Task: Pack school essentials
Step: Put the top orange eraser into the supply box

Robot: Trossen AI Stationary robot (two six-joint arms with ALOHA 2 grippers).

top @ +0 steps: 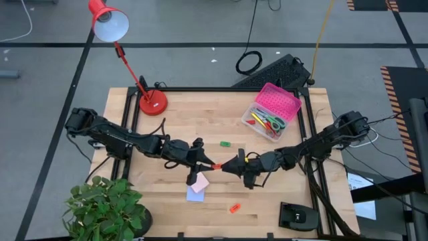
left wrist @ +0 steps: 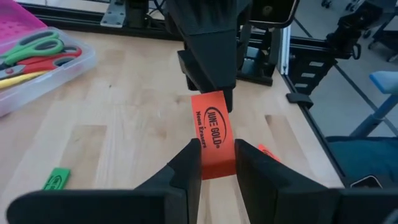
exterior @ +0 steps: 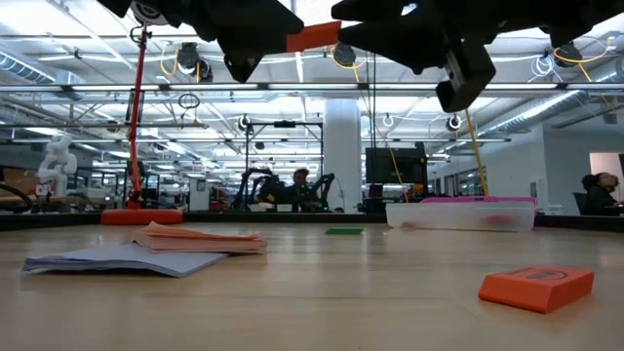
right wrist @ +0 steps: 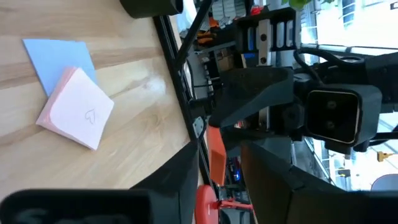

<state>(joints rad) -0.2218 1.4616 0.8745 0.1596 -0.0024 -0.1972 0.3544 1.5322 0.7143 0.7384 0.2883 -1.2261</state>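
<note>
An orange-red eraser (top: 216,165) hangs in the air over the middle of the table, between my two grippers. My left gripper (top: 206,163) comes from the left and is shut on it. My right gripper (top: 228,166) faces it from the right. Its fingers stand on either side of the eraser's far end (right wrist: 217,155), with a gap showing on each side. A pink pad and a lavender sticky-note pad (top: 198,185) lie flat on the table below. A green eraser (top: 225,143) and an orange eraser (top: 234,208) also lie on the table. My left gripper pinches the eraser's two long sides (left wrist: 214,163) between its two fingers, at the end nearest the gripper. The fingers come level from the table's left and lie along the eraser. The eraser is lifted clear, printed face up, and sticks out toward my right gripper.
A clear box with a pink lid (top: 272,110) at the back right holds scissors and pens. A red desk lamp (top: 144,94) stands at the back left, and a potted plant (top: 107,209) is at the near left corner. A black device (top: 297,215) sits at the near right.
</note>
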